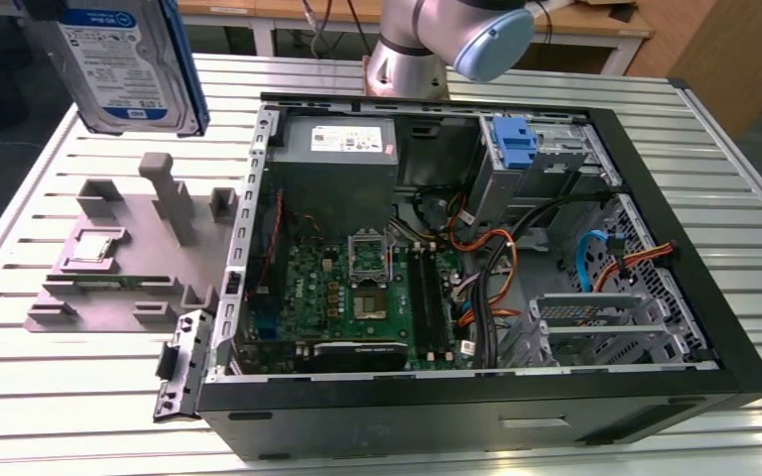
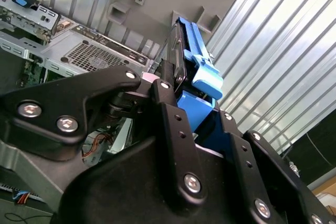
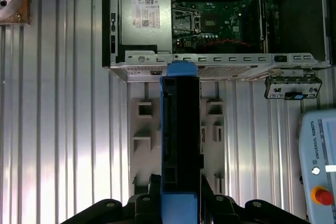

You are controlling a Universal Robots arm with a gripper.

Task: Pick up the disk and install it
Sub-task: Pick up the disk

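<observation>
Slatted table bears an open computer case and a grey fixture. Above the fixture hangs the disk, clamped tight in the gripper. Carrying it well likely calls for a square grip and clearance over the case wall. The exterior view shows its label face, the first wrist view its thin edge, and the second wrist view the fingers pinching its blue sides.
</observation>
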